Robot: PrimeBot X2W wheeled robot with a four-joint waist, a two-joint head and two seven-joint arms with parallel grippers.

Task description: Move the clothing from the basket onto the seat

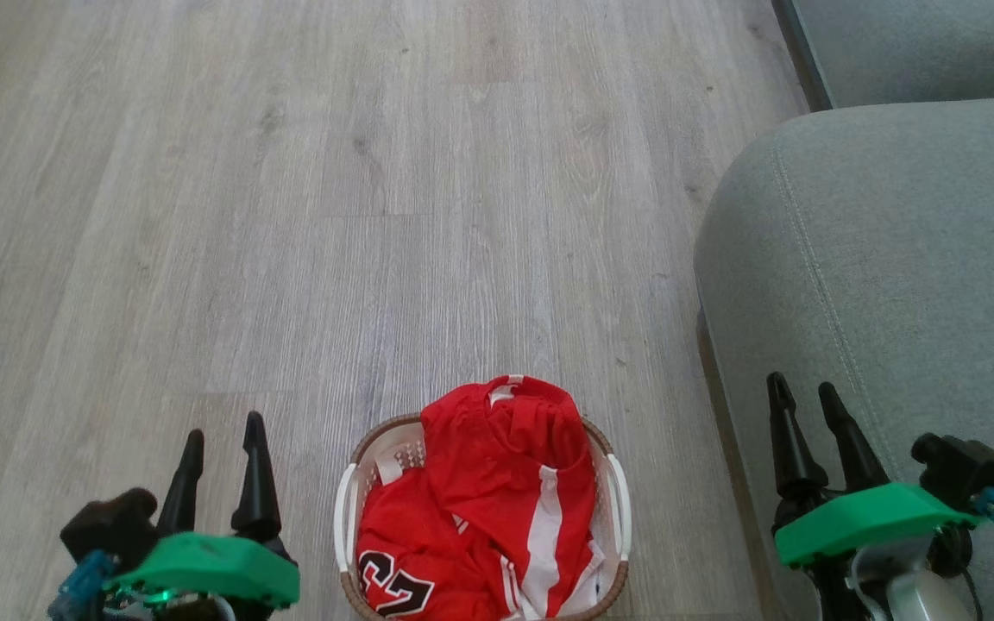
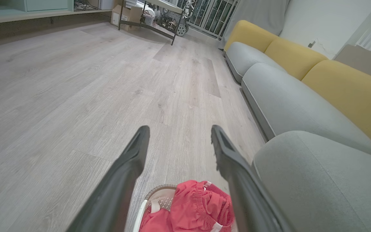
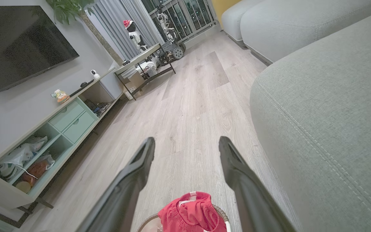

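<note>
Nothing of the job is done yet, as far as I can judge. The clothing [image 1: 487, 496], a red jersey with white stripes and a black-and-white number, lies heaped in the basket [image 1: 344, 516]. Its top fold rises above the brown rim on the far side. The basket stands on the wooden floor [image 1: 290, 216] at 6 o'clock in my head view, between my two arms.

My left gripper [image 1: 224, 427] hangs at about 7 o'clock, just beside the basket. Its jaws are spread wide and hold nothing. My right gripper [image 1: 801, 385] sits at about 4 o'clock, released and empty too, over the near edge of the seat [image 1: 894, 285]. Neither one touches the fabric.

The seat, a grey-green cushion with a stitched seam, fills the 3 o'clock side, near the basket at roughly 2 o'clock from it. No clothing lies on the part of it I can see.

All of it is left: reach down into the basket, take hold of the jersey, lift it clear of the rim, carry it across toward 3 o'clock and let it go on the cushion. I expect the loose cloth to drape and perhaps snag on the rim.
</note>
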